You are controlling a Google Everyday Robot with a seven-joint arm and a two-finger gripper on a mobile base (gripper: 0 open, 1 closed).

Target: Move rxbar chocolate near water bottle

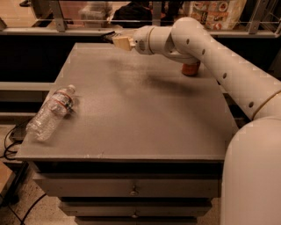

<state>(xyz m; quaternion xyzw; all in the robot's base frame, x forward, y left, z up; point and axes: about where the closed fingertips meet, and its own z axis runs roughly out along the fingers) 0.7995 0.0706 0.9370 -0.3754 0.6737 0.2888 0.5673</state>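
Drawer fronts with small knobs sit nearest, under the front edge of the grey table. Robot body, white, fills the near right corner. Dark cables trail over the floor at the near left. Water bottle lies on its side by the table's left edge, toward the front, cap pointing to the far side, label band just below the cap. Arm reaches from the right, up and across the far part of the table. Red can stands at the far right of the tabletop, mostly hidden behind the arm. Gripper hangs over the table's far edge, left of centre, raised off the surface and pointing left, with a soft shadow on the top beneath it. Rxbar chocolate: a thin dark sliver at the gripper's tip, hard to separate from the dark background; well apart from the bottle. Grip state: clamped on the bar. Railing and shelved goods lie beyond.
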